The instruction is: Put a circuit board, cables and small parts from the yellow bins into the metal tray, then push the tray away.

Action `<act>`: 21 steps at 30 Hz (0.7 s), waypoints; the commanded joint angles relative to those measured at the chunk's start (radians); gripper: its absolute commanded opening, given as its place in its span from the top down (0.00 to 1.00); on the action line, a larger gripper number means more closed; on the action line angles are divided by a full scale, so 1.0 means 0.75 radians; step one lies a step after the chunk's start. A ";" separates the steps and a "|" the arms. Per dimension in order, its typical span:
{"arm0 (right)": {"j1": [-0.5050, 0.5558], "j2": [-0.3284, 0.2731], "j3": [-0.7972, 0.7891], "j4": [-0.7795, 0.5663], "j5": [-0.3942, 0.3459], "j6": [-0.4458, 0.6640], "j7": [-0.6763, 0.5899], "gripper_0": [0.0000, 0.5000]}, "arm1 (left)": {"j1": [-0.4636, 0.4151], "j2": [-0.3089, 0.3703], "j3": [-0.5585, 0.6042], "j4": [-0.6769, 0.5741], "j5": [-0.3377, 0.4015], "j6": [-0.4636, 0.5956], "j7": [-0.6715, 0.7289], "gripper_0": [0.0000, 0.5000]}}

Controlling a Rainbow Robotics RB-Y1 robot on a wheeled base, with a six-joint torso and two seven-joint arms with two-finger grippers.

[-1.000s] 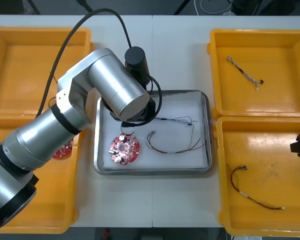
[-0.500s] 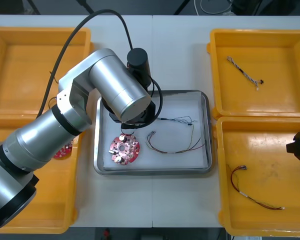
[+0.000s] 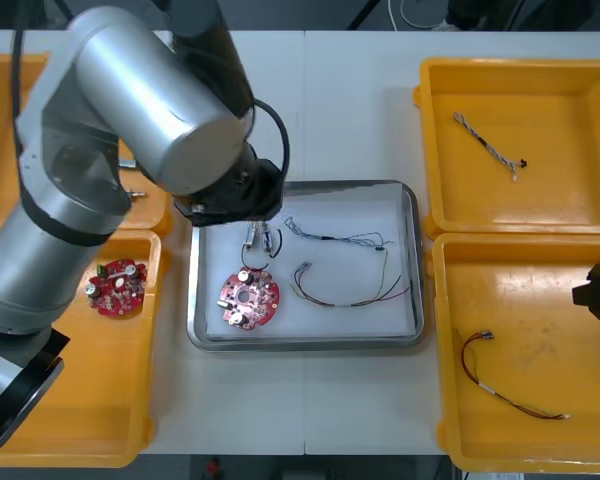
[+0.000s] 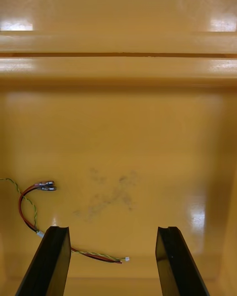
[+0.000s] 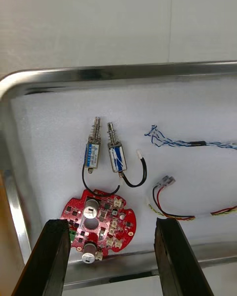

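left tool (image 5: 111, 222) released over tray (image 5: 123, 71) | right tool (image 4: 112, 229) open over bin (image 4: 118, 128) | arm (image 3: 140, 90) hides tray corner

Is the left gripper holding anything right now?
No: the left gripper is open above the metal tray, and the two small metal parts lie loose on its white lining beside the circuit board.

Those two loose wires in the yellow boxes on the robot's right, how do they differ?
The blue and white cable in the far right bin is short, twisted and nearly straight; the red and yellow cable in the near right bin is longer and curves loosely. The open right hand hangs over the red and yellow cable's bin, not the blue and white cable's. Both cables lie loose on a bin floor, ungrasped.
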 commanded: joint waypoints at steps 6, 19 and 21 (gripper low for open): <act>0.006 -0.113 0.055 -0.150 -0.134 0.004 -0.047 0.00 | 0.189 0.217 0.319 -0.224 0.154 0.014 -0.334 0.00; -0.238 -0.227 0.331 -0.203 -0.357 0.004 -0.041 0.00 | 0.407 0.456 0.769 -0.267 0.322 0.014 -0.573 0.00; -0.283 -0.229 0.397 -0.203 -0.359 0.004 -0.047 0.00 | 0.448 0.476 0.820 -0.262 0.326 0.014 -0.612 0.00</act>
